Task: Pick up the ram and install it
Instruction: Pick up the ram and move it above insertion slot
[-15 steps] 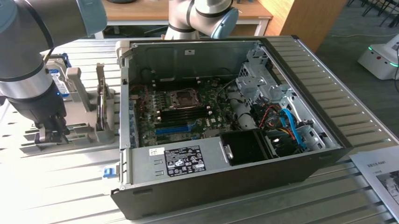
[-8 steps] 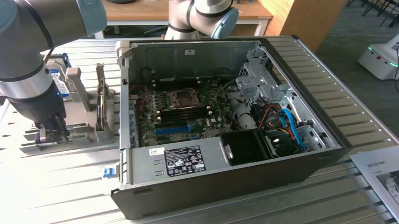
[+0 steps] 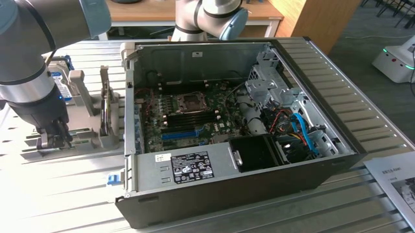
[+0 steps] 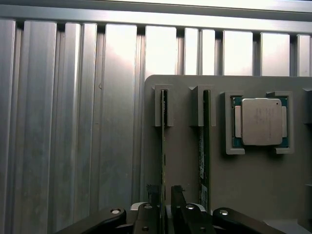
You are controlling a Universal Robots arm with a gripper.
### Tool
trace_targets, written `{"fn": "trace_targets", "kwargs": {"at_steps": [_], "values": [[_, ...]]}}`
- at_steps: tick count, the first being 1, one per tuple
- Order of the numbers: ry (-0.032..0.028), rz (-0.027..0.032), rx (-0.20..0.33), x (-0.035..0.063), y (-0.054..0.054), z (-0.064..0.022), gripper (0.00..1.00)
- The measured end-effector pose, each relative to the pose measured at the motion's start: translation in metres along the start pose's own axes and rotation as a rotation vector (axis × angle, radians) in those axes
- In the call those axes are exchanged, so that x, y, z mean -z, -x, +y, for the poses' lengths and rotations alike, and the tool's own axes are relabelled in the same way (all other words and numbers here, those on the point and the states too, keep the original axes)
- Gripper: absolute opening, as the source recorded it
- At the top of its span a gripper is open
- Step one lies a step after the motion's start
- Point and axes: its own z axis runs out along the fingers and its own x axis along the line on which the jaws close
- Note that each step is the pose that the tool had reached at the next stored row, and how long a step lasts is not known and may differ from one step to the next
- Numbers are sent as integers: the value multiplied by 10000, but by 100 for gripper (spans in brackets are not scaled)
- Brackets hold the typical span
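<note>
Green ram [image 4: 164, 146], standing on edge in the grey holder [image 4: 185, 161], is clamped by the tool [image 4: 165, 191].

The exterior camera stands high above the desk [image 3: 363, 92] and looks down at a slant, far enough back to take in the whole open computer case [image 3: 194, 167] and the grey holder [image 3: 91, 138] by the desk's edge at the exterior view's left. The wrist camera faces straight down past the tool [image 4: 165, 192], close over the ram [image 4: 164, 146] standing in that same holder (with the desk's slats beside it), which is the part both views share.
</note>
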Motion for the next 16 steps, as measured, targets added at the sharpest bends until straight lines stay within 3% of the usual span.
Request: {"fn": "trace_targets", "kwargs": {"at_steps": [6,7,10,16], "values": [[0,0,0,0,0,0,23],[0,0,0,0,0,0,16],[0,0,0,0,0,0,12],[0,0,0,0,0,0,12]]}}
